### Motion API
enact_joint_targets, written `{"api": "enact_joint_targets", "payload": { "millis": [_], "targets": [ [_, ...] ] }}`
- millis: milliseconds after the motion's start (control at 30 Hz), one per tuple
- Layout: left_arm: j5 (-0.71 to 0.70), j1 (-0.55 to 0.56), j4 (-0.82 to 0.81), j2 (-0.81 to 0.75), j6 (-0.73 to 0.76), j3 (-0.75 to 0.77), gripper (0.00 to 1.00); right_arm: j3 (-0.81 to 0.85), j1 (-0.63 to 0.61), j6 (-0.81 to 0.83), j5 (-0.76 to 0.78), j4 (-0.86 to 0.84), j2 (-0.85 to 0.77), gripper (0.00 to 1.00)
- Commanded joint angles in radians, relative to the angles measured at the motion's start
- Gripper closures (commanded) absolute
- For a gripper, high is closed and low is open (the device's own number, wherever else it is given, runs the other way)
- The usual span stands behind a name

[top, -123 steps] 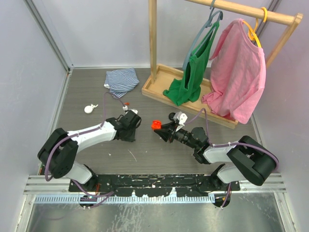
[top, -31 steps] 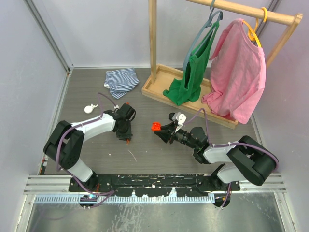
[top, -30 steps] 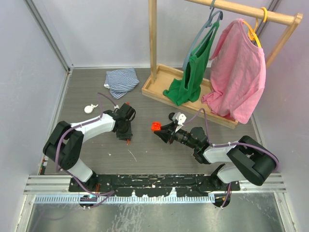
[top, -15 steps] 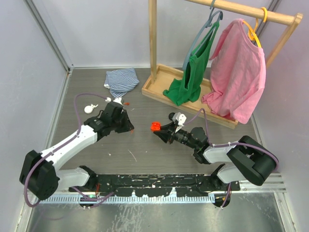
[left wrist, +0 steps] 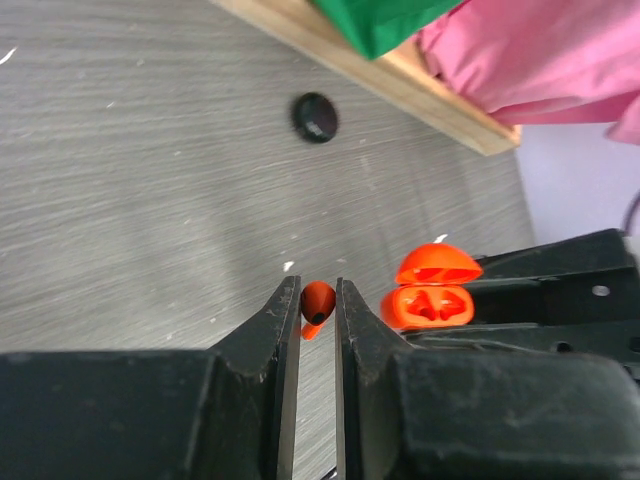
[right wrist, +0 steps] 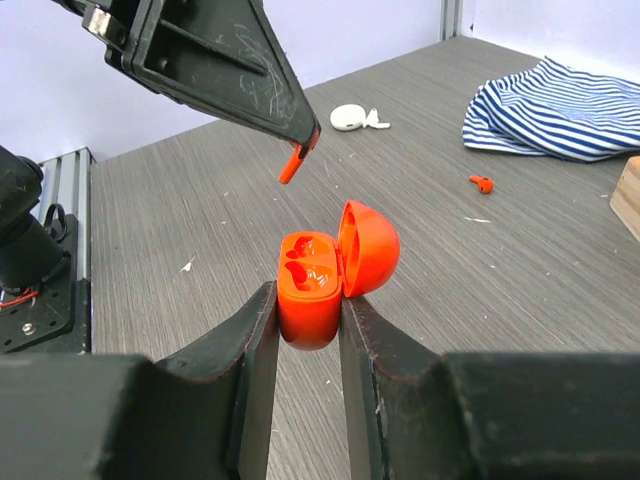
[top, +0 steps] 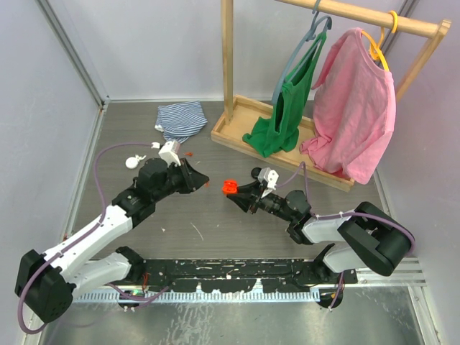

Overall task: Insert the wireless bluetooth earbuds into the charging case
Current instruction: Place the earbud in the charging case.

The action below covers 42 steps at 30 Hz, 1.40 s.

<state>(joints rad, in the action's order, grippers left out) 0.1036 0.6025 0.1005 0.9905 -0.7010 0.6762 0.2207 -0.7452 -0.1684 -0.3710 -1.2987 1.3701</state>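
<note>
Grey tabletop [top: 215, 230] lay beneath. My left gripper [left wrist: 318, 292] was closed on one orange earbud [left wrist: 317, 303], its stem protruding past the tips. My right gripper [right wrist: 307, 300] clamped the open charging case [right wrist: 305, 285], near my left tips. Advised procedure: align stem over a well, descend slowly, release once seated.

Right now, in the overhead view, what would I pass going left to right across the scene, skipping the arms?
small white item → striped cloth → orange charging case → green top → pink shirt
</note>
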Motion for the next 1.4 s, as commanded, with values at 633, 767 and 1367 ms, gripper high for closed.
{"api": "enact_joint_targets", "payload": {
  "millis": [633,767,1367],
  "targets": [
    [0.181,0.122,-0.500,-0.006,-0.068,-0.040,0.94,-0.015,-0.009,-0.037,0.026,-0.201,-0.081,0.99],
    [0.175,0.136,-0.506,0.010,-0.060,-0.041,0.94,-0.021,-0.009,-0.042,0.029,-0.206,-0.095,0.99],
    [0.157,0.160,-0.551,0.034,-0.054,-0.053,0.94,-0.025,-0.009,-0.050,0.023,-0.205,-0.123,0.99]
  ]
}}
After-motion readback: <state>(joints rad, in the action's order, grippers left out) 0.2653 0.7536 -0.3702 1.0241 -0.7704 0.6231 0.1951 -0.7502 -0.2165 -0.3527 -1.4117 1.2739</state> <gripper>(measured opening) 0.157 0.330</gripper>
